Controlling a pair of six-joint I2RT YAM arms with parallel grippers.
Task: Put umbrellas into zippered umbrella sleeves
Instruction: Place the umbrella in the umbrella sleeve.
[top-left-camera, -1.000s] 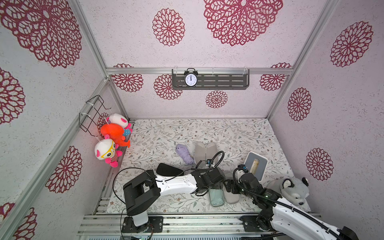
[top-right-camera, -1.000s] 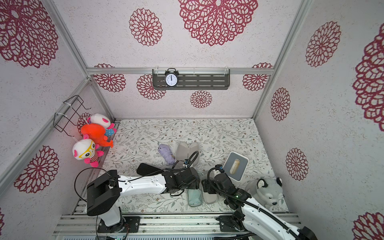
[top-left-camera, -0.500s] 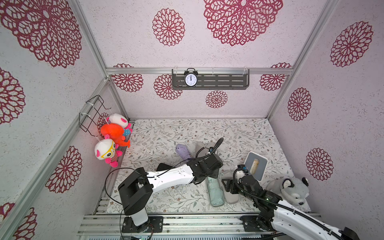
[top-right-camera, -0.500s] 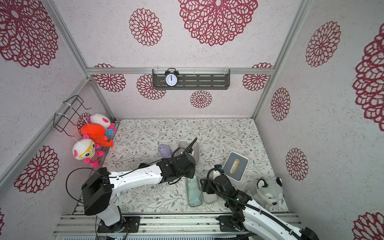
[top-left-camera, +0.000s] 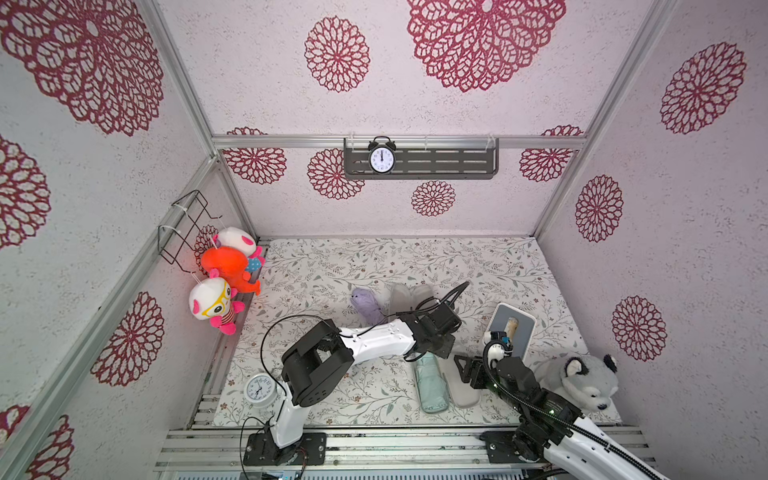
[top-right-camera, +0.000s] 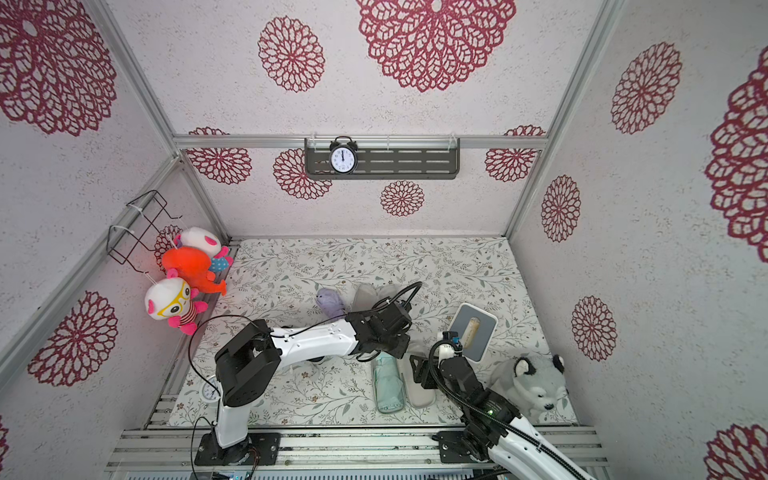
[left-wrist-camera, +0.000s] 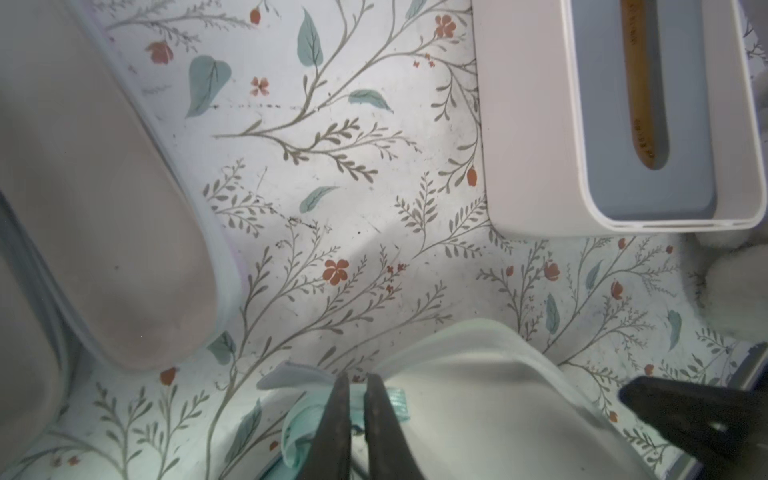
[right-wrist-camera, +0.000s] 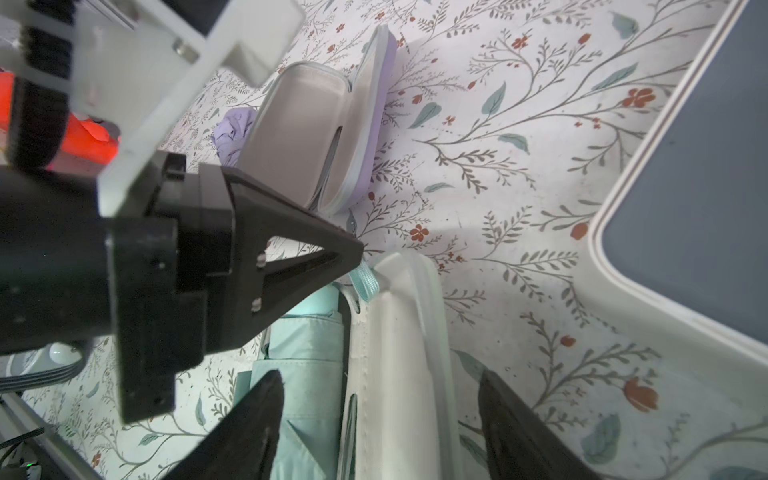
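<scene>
Mint umbrella (top-left-camera: 431, 384) lies folded in its open, grey-lined sleeve (top-left-camera: 463, 388), lower centre; left hand (left-wrist-camera: 357, 380) closed at its ribbon (right-wrist-camera: 365, 282); right hand (right-wrist-camera: 380, 374) apart.

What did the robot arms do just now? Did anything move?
The left gripper pulled back to the far end of the mint case and snapped shut, seemingly pinching the mint strap there. The right gripper stayed open over the case's lid. The mint umbrella, lilac umbrella and grey plush stayed put.
</scene>
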